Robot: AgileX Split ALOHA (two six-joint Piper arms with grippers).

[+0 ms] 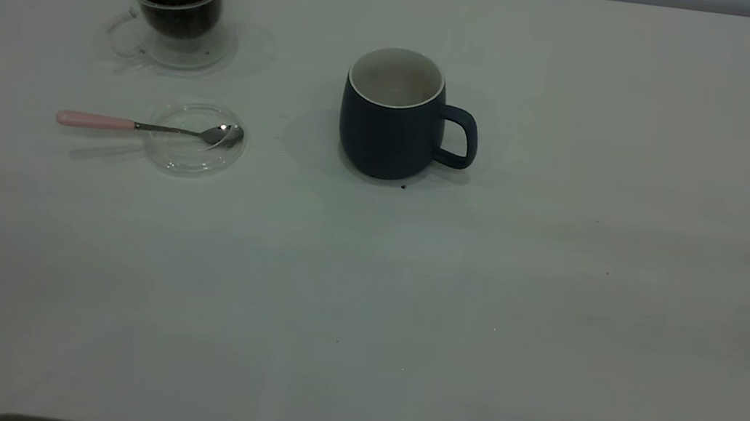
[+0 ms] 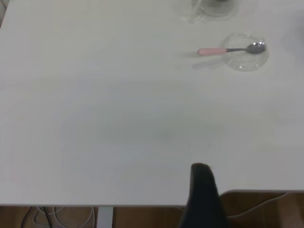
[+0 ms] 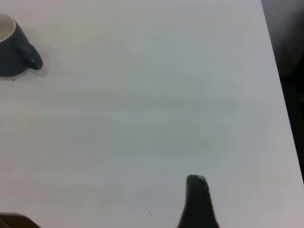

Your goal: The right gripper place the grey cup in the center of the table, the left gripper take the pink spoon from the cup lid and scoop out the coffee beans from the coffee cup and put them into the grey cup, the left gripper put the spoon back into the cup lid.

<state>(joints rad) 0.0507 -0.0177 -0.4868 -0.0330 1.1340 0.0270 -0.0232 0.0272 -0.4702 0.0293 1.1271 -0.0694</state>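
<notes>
The grey cup (image 1: pixel 391 125) stands upright near the table's middle, handle to the right; what shows of its inside is pale. The right wrist view catches it (image 3: pixel 12 52) far off. The pink spoon (image 1: pixel 137 126) lies with its bowl in the clear cup lid (image 1: pixel 192 155) and its handle sticking out left. Behind the lid stands the glass coffee cup (image 1: pixel 176 6), full of dark beans. Neither arm appears in the exterior view. My left gripper (image 2: pixel 200 167) hangs open over the table's near edge, far from the spoon (image 2: pixel 223 50). My right gripper (image 3: pixel 195 178) is open over bare table.
The coffee cup rests on a clear glass saucer (image 1: pixel 221 49). A dark crumb (image 1: pixel 402 186) lies by the grey cup's base. The table's near edge (image 2: pixel 95 205) has cables below it, and its right edge (image 3: pixel 280 95) drops into dark floor.
</notes>
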